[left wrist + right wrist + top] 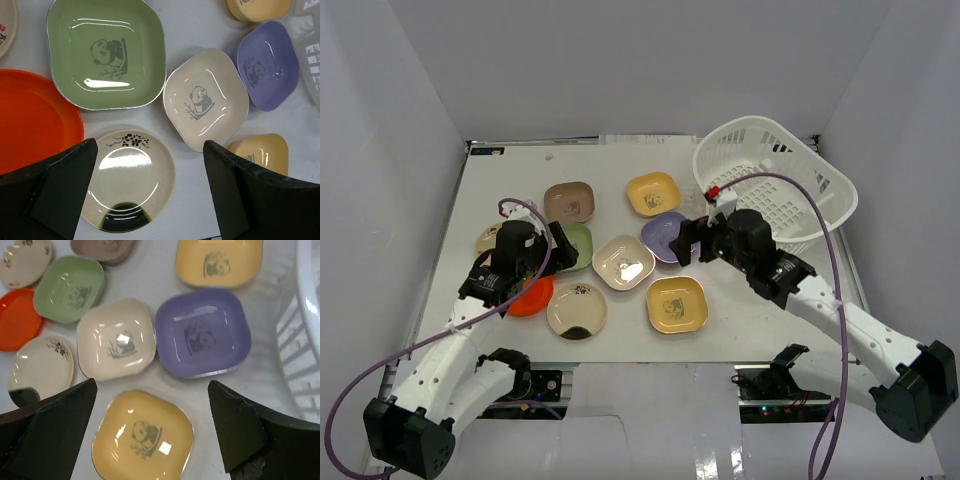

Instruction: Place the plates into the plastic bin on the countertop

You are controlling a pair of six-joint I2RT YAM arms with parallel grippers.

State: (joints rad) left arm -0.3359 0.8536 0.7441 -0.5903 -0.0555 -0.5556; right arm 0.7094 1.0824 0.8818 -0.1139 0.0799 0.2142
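Note:
Several plates lie on the white countertop [500, 180]: brown [568, 200], yellow [652, 193], purple [665, 237], cream square [623, 262], a second yellow [676, 304], round cream [577, 310], orange [532, 296] and green [577, 247]. The white slotted bin [775, 180] stands at the back right; I see no plate in it. My left gripper [561, 243] is open and empty, above the round cream plate [127, 180]. My right gripper [686, 240] is open and empty, above the second yellow plate [143, 436] beside the purple one [202, 332].
A tan plate [486, 238] is partly hidden behind the left wrist. White walls enclose the table on the left, back and right. The bin's wall [300, 350] is close on the right of the right gripper. Purple cables trail from both arms.

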